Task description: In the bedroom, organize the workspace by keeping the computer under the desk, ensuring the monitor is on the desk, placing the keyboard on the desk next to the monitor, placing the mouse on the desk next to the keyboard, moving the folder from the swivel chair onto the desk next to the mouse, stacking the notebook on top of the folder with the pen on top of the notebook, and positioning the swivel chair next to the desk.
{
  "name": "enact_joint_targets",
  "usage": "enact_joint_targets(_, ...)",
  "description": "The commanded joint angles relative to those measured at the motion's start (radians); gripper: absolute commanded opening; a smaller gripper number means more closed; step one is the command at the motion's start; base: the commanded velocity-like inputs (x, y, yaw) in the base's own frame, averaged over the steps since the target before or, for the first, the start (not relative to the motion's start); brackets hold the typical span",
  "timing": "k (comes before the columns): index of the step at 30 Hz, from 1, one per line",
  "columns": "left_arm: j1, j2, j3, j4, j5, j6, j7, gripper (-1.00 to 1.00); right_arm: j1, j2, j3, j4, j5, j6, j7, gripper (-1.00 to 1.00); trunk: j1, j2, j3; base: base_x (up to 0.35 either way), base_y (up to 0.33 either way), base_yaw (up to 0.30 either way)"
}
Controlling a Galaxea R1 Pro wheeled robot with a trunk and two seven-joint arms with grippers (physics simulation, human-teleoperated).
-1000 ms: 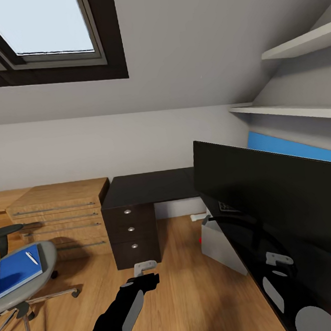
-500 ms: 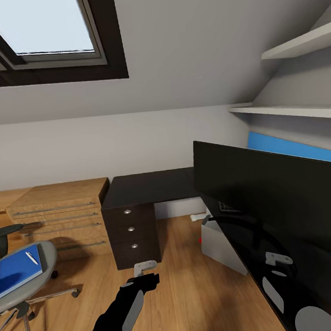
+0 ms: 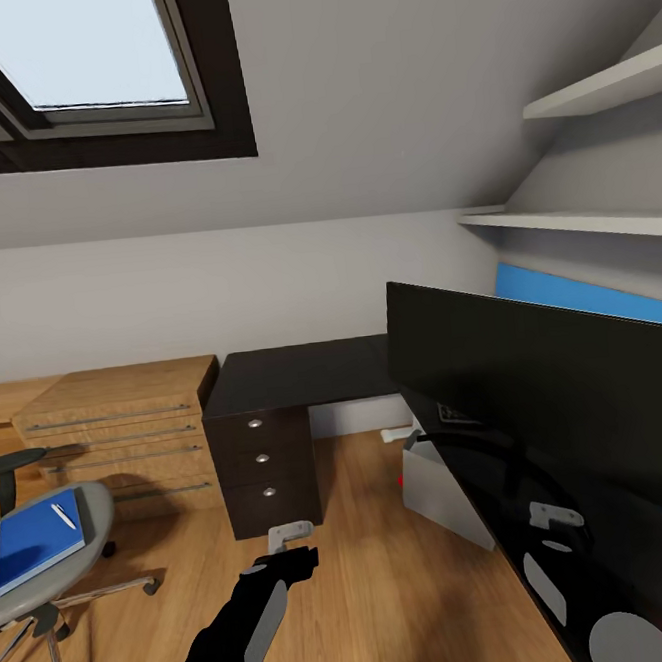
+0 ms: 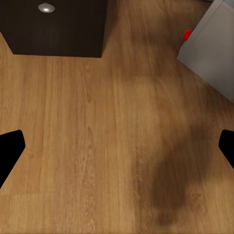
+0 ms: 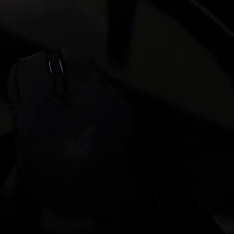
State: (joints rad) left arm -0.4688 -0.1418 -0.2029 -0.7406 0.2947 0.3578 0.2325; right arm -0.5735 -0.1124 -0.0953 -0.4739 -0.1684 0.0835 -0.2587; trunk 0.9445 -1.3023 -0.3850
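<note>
The wide black monitor (image 3: 537,393) stands close at the right on the black desk (image 3: 304,371). Under the desk sits the grey computer (image 3: 440,487), also in the left wrist view (image 4: 209,53) with its red light. The grey swivel chair (image 3: 91,513) stands at the left. It carries the blue folder (image 3: 33,543), and the whitish pen (image 3: 63,516) lies on the folder. My left gripper (image 3: 291,535) hangs open over the floor (image 4: 117,146). My right gripper (image 3: 556,518) is by the monitor's foot. A dark mouse (image 5: 63,126) lies right before it, and its jaws are too dark to read.
The black drawer unit (image 3: 263,467) with silver knobs stands ahead of my left arm, near in the left wrist view (image 4: 53,29). A light wooden chest of drawers (image 3: 118,420) adjoins it on the left. White wall shelves (image 3: 582,219) and a blue panel (image 3: 589,298) are behind the monitor.
</note>
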Motion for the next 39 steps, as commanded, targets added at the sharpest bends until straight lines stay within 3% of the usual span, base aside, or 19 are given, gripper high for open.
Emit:
enact_joint_targets(1, -0.001, 0.001, -0.004, -0.002, 0.011, 0.003, 0.009, 1.0, 0.0, 0.0, 0.002, -0.003, -0.011, 0.004, -0.005, -1.0, 0.0, -0.001, -0.001, 0.0, 0.0, 0.0)
enact_joint_targets(11, -0.001, 0.001, -0.004, -0.002, 0.011, 0.003, 0.011, 1.0, 0.003, 0.011, 0.003, -0.111, -0.01, 0.005, -0.007, -1.0, 0.0, -0.001, -0.001, 0.0, 0.0, 0.0)
enact_joint_targets(16, -0.001, 0.001, -0.004, -0.002, 0.011, 0.003, 0.012, 1.0, 0.018, 0.055, 0.026, -0.229, -0.009, 0.012, -0.009, -1.0, 0.0, -0.001, -0.001, 0.0, 0.0, 0.0)
enact_joint_targets(20, -0.001, 0.001, -0.004, -0.002, 0.011, 0.0, 0.012, 1.0, 0.063, 0.082, 0.057, -0.299, -0.009, 0.017, -0.011, -1.0, 0.0, -0.001, -0.001, 0.0, 0.0, 0.0)
enact_joint_targets(24, -0.001, 0.001, -0.005, -0.002, 0.011, -0.021, 0.011, 1.0, 0.071, 0.142, 0.076, -0.31, -0.008, 0.017, -0.017, -1.0, 0.0, -0.001, -0.001, 0.0, 0.0, 0.046)
enact_joint_targets(27, -0.001, 0.001, -0.006, -0.001, 0.011, -0.033, 0.01, 1.0, 0.073, 0.163, 0.08, -0.311, -0.007, 0.017, -0.018, -1.0, 0.0, -0.001, -0.001, 0.0, 0.0, 0.175)
enact_joint_targets(39, -0.001, 0.001, -0.006, 0.003, 0.011, -0.039, 0.007, 1.0, 0.075, 0.172, 0.09, -0.312, -0.004, 0.008, -0.015, -1.0, 0.0, -0.001, -0.001, 0.0, 0.0, 0.027)
